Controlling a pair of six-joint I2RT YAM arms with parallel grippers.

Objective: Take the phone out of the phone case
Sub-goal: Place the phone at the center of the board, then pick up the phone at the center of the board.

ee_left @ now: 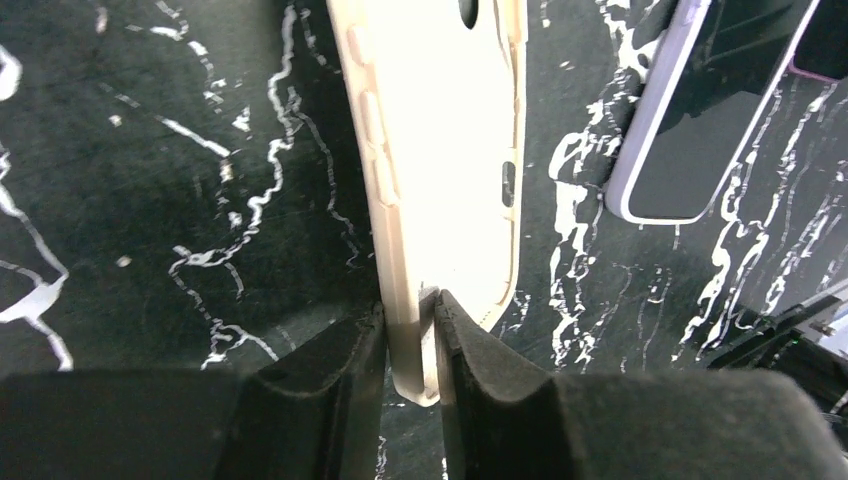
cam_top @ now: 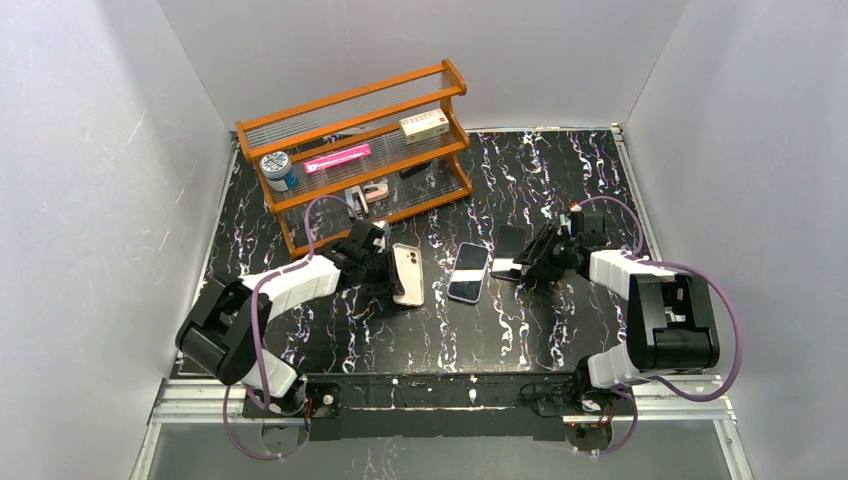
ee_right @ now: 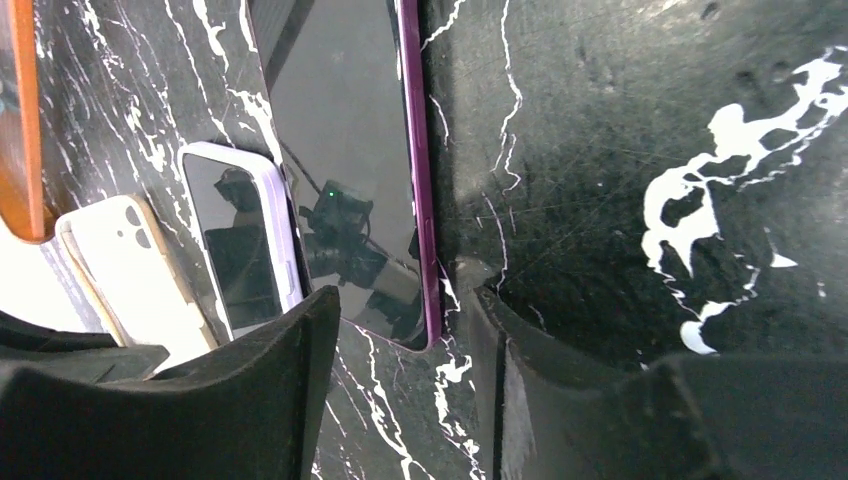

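Observation:
My left gripper [cam_top: 388, 268] is shut on the long edge of a cream phone case [cam_top: 407, 274]. In the left wrist view the fingers [ee_left: 470, 350] pinch the case's rim [ee_left: 440, 150]; its inside looks empty and it stands tilted on the table. A phone with a lavender rim [cam_top: 468, 272] lies screen up to its right and shows in the left wrist view [ee_left: 690, 110]. A dark phone with a purple rim [cam_top: 508, 244] lies flat ahead of my right gripper [cam_top: 524, 263]. That gripper [ee_right: 400, 310] is open, its fingers either side of the purple phone's [ee_right: 345, 150] near corner, not touching it.
An orange wooden rack [cam_top: 355, 150] stands at the back left, holding a round tin [cam_top: 276, 166], a pink item [cam_top: 337, 158] and a small box [cam_top: 424, 124]. White walls enclose the black marbled table [cam_top: 560, 330]. The lavender phone [ee_right: 245, 240] and cream case [ee_right: 120, 260] lie left of the right fingers.

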